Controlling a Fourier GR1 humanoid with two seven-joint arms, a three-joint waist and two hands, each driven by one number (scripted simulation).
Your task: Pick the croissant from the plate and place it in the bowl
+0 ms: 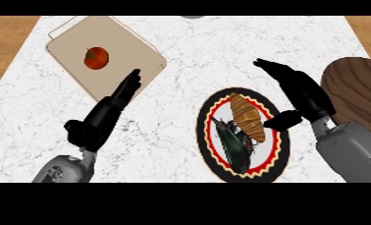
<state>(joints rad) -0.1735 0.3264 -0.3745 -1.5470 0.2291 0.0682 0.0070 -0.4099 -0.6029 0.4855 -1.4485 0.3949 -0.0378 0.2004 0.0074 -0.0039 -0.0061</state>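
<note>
Head view: I see the marble desk (188,47), then the plate (211,135) holding the croissant (245,115). My right hand (304,94) hovers just beside it, fingers straight, together; left hand (105,113) likewise, holding nothing.

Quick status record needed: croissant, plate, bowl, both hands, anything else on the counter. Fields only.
croissant: lying on the plate, not held
plate: patterned, on the marble counter
bowl: brown, at the right edge, partly cut off
right hand: open, beside the plate, between plate and bowl
left hand: open, fingers at the cutting board's edge
cutting board: carries a tomato
</note>
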